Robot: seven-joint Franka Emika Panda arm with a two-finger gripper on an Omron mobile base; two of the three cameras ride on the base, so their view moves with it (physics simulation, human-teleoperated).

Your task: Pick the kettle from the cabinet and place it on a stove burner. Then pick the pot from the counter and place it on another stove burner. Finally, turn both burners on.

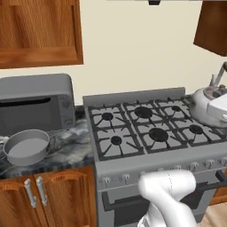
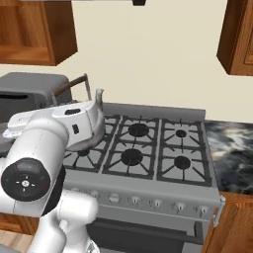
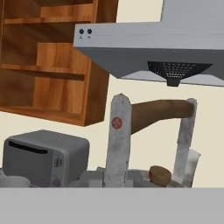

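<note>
The silvery kettle (image 1: 204,108) hangs tilted in the air over the grey stove (image 1: 146,128), and I cannot tell which burner it is above. My gripper (image 1: 215,94) is shut on it at the near side, with the fingertips hidden by the hand. From the right base view the kettle (image 2: 97,132) peeks out behind my hand, its dark handle (image 2: 73,85) arching up. Its brown handle (image 3: 162,111) and lid knob (image 3: 159,175) sit close ahead in the hand view. The wide grey pot (image 1: 27,146) rests on the marbled counter (image 1: 73,150) left of the stove. The wooden cabinet (image 3: 48,65) shows bare shelves.
A grey toaster oven (image 1: 35,106) stands on the counter behind the pot. A grey range hood (image 3: 175,43) hangs over the stove. All the burners (image 1: 157,134) are bare. The knobs (image 2: 133,201) run along the stove front. More counter (image 2: 232,148) lies right of the stove.
</note>
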